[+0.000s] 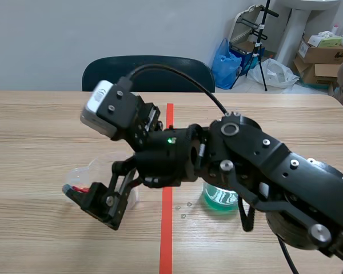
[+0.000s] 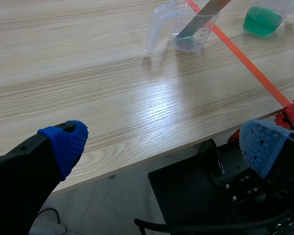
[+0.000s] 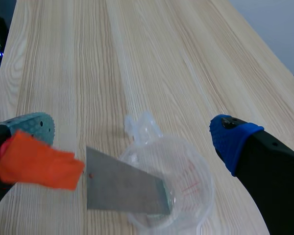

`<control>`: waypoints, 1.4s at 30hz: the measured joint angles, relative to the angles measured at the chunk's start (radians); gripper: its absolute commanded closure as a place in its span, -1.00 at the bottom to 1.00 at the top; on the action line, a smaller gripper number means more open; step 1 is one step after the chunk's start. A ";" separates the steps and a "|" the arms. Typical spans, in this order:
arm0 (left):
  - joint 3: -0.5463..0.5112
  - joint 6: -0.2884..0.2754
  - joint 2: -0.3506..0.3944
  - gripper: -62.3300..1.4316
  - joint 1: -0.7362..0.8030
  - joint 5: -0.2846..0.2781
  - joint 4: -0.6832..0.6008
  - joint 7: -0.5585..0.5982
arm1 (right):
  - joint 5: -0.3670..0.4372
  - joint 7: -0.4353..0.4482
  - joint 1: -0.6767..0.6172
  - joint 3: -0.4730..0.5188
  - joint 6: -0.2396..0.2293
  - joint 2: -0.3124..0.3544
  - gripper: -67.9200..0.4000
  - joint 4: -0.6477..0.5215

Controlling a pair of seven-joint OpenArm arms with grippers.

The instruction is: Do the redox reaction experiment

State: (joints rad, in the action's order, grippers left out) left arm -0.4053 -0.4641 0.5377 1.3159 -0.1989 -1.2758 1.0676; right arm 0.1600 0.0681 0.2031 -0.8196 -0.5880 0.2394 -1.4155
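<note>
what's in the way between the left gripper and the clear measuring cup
Nothing visible. Only bare table lies between the open left gripper and the measuring cup. A metal blade leans inside the cup, so a grasp from above would likely meet it.

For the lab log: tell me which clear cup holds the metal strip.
The handled measuring cup, with the metal strip slanting into it. The other cup, across the orange tape line, holds only green liquid.

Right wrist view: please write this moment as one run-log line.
grey metal strip: tip in clear plastic measuring cup | right gripper: open | left gripper: open
</note>
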 measured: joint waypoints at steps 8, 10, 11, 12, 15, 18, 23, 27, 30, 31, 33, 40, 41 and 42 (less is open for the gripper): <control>0.000 0.000 0.000 -1.00 0.000 0.000 0.000 0.000 | 0.001 0.118 -0.082 0.000 0.082 0.121 -1.00 -0.083; 0.000 0.000 0.000 -1.00 0.000 0.000 0.000 0.000 | 0.005 0.118 -0.105 0.003 0.109 0.161 -1.00 -0.144; 0.000 0.000 0.000 -1.00 0.000 0.000 0.000 0.000 | 0.015 0.118 -0.120 0.013 0.125 0.182 -1.00 -0.176; 0.000 0.000 0.000 -1.00 0.000 0.000 0.000 0.000 | 0.040 0.118 -0.136 0.025 0.148 0.202 -1.00 -0.209; 0.000 0.000 0.000 -1.00 0.000 0.000 0.000 0.000 | 0.102 0.119 -0.183 0.085 0.183 0.264 -1.00 -0.290; 0.000 0.000 0.000 -1.00 0.000 -0.002 0.000 0.000 | 0.162 0.118 -0.236 0.160 0.208 0.331 -1.00 -0.353; 0.000 0.000 -0.008 -1.00 0.000 -0.072 0.000 0.000 | 0.205 0.122 -0.340 0.282 0.207 0.409 -1.00 -0.445; 0.000 0.000 -0.069 -1.00 0.000 -0.094 0.000 -0.001 | 0.205 0.183 -0.449 0.361 0.206 0.469 -1.00 -0.512; -0.010 0.000 -0.142 -1.00 -0.013 -0.091 -0.010 -0.008 | 0.215 0.220 -0.535 0.418 0.213 0.512 -1.00 -0.559; -0.018 0.000 -0.167 -1.00 -0.021 -0.090 -0.023 -0.021 | 0.236 0.223 -0.563 0.436 0.227 0.525 -1.00 -0.573; -0.035 0.000 -0.209 -1.00 -0.034 -0.087 -0.069 -0.065 | 0.257 0.240 -0.621 0.473 0.241 0.547 -1.00 -0.592; -0.064 0.011 -0.285 -1.00 -0.035 -0.009 -0.320 -0.177 | 0.272 0.280 -0.805 0.590 0.249 0.566 -1.00 -0.639; -0.065 0.011 -0.299 -1.00 -0.035 0.012 -0.349 -0.188 | 0.277 0.281 -0.825 0.615 0.248 0.566 -1.00 -0.645; -0.064 0.011 -0.315 -1.00 -0.035 0.027 -0.375 -0.212 | 0.282 0.281 -0.846 0.641 0.248 0.566 -1.00 -0.650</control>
State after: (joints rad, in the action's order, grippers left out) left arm -0.4698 -0.4534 0.2222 1.2804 -0.1715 -1.6505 0.8558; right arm 0.4423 0.3489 -0.6426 -0.1783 -0.3397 0.8059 -2.0659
